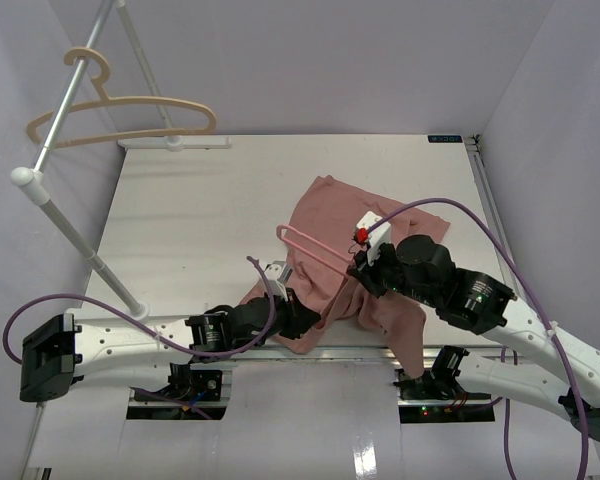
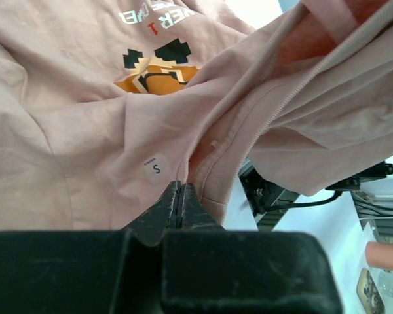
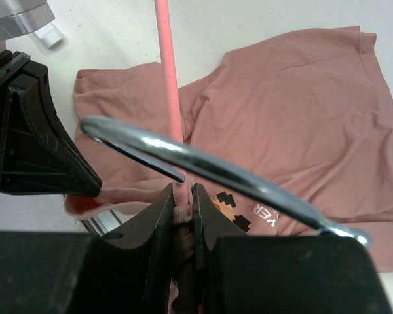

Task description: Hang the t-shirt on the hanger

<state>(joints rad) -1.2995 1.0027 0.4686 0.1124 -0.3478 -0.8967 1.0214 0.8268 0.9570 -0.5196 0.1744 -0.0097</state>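
The dusty-pink t-shirt (image 1: 330,215) lies crumpled on the table's middle, its near part pinched in both grippers. A thin pink hanger (image 1: 310,248) is held up above it. My right gripper (image 1: 365,262) is shut on the hanger's pink bar (image 3: 167,72) just below the metal hook (image 3: 209,167), with ribbed shirt cloth pinched in beside it. The left gripper (image 1: 305,318) is shut, its tips (image 2: 181,190) pinching a fold of the t-shirt (image 2: 65,118) beside the collar seam and a small "S" label. The shirt's printed graphic shows in both wrist views.
A thick beige hanger (image 1: 120,110) hangs on a metal clothes rail (image 1: 75,80) at the back left, whose slanted pole reaches down to the white table (image 1: 200,220). Purple cables loop from both arms.
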